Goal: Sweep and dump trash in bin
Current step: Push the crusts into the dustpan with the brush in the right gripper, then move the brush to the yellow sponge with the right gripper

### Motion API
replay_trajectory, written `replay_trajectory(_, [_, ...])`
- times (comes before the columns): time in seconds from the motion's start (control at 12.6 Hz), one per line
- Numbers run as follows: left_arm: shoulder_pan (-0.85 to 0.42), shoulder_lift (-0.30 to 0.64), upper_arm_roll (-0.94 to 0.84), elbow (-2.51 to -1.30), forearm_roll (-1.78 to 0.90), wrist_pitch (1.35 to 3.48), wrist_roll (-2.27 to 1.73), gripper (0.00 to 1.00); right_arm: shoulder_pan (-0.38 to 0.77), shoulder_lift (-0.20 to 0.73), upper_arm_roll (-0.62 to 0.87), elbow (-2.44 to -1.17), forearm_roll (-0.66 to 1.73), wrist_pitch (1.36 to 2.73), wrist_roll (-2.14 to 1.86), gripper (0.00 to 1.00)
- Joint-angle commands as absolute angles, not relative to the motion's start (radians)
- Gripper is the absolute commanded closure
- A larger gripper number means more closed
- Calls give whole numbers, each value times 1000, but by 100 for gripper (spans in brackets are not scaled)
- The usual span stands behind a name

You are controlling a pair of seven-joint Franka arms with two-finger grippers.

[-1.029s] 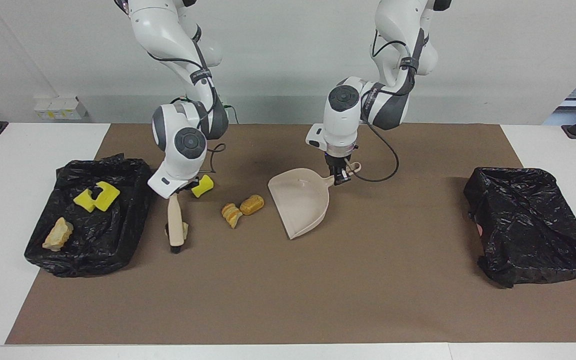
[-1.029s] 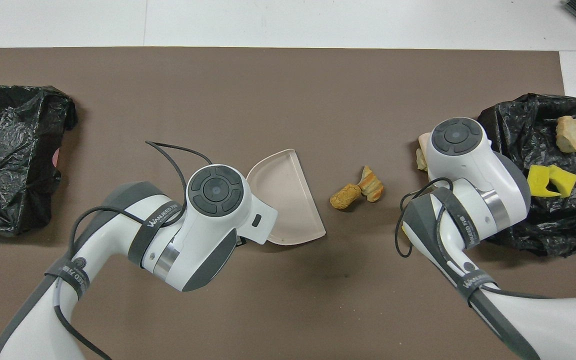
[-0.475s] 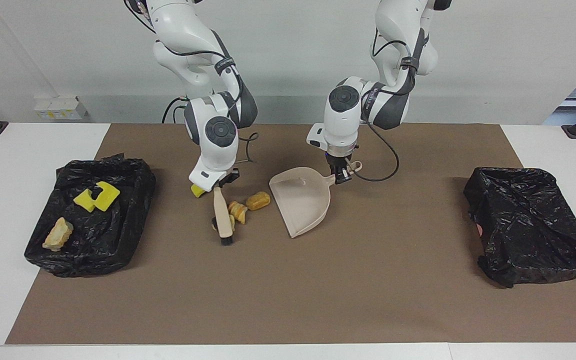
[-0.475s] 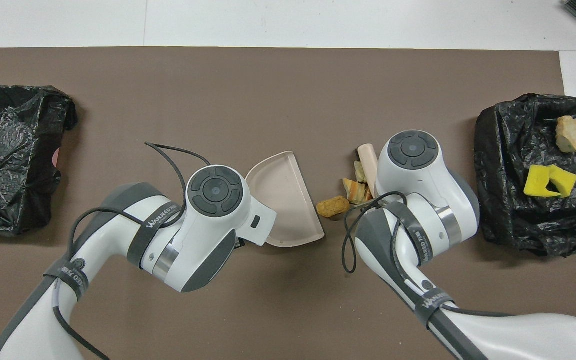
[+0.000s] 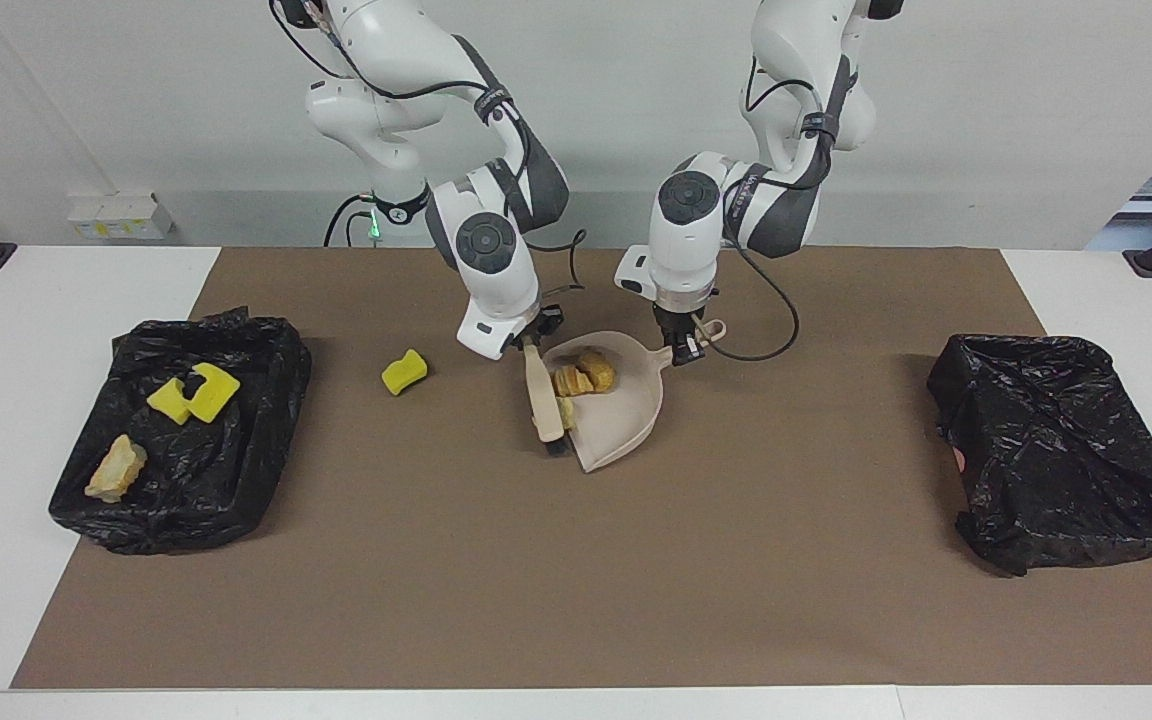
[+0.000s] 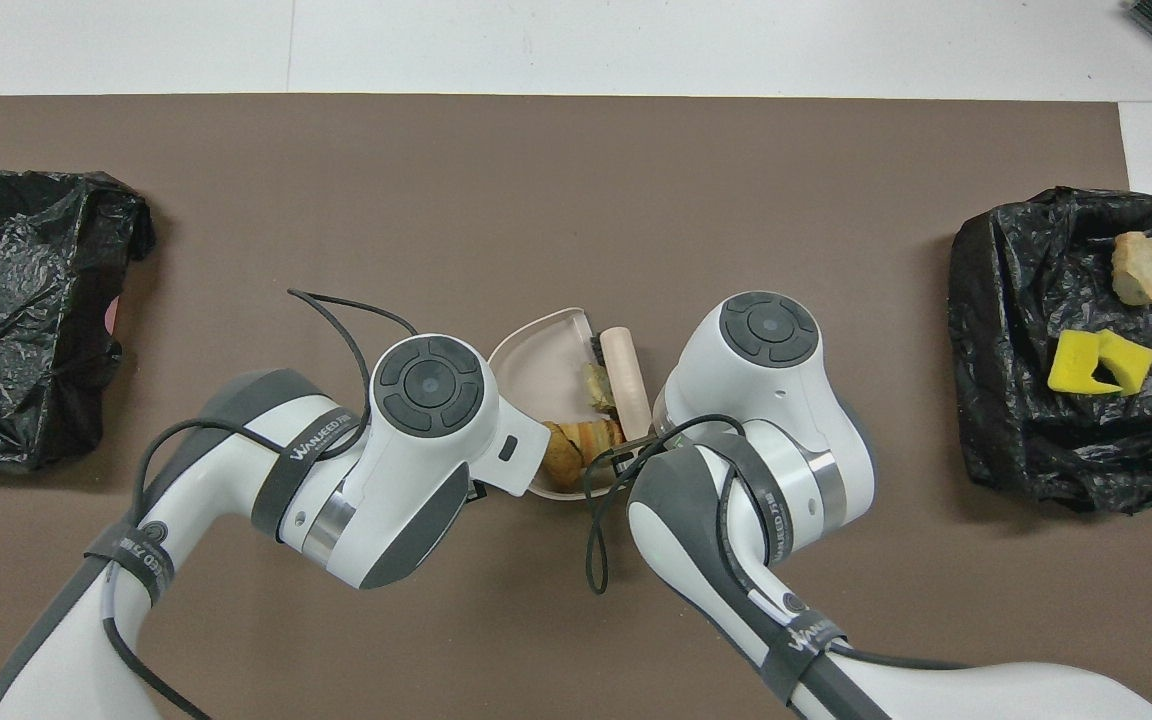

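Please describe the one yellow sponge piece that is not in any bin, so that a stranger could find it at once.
Start at the black-lined bin at the right arm's end of the table. Between it and the dustpan one yellow sponge piece lies alone on the brown mat. Unlike the others, it is in no bin or dustpan.

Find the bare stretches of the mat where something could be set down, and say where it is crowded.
Free: the mat strip farthest from the robots; the stretch between dustpan and empty bin. A narrower patch lies between the sponge and the filled bin. Crowded: the middle, where both tools, brush and dustpan meet.
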State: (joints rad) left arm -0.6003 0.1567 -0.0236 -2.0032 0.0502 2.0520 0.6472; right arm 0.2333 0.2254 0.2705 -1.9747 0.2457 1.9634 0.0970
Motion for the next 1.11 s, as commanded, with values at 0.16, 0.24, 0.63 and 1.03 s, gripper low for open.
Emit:
replay_trajectory(0.16, [-603,117,-17,-2046,67,2048,657,100,180,160,270,-1938,387,1892,-8,100])
replay_trajectory(0.24, [-603,117,-17,-2046,67,2046,657,100,169,153,268,-1916,385,1843,-6,100])
replay_trajectory(0.63, [-603,117,-15,-2046,67,2046,657,100,77,68,255,-1925,245,1599,66,100])
replay_trajectory(1.03, [-617,97,-17,-2083,67,2062,657,100,-14,17,255,-2019,56,1586,181,100])
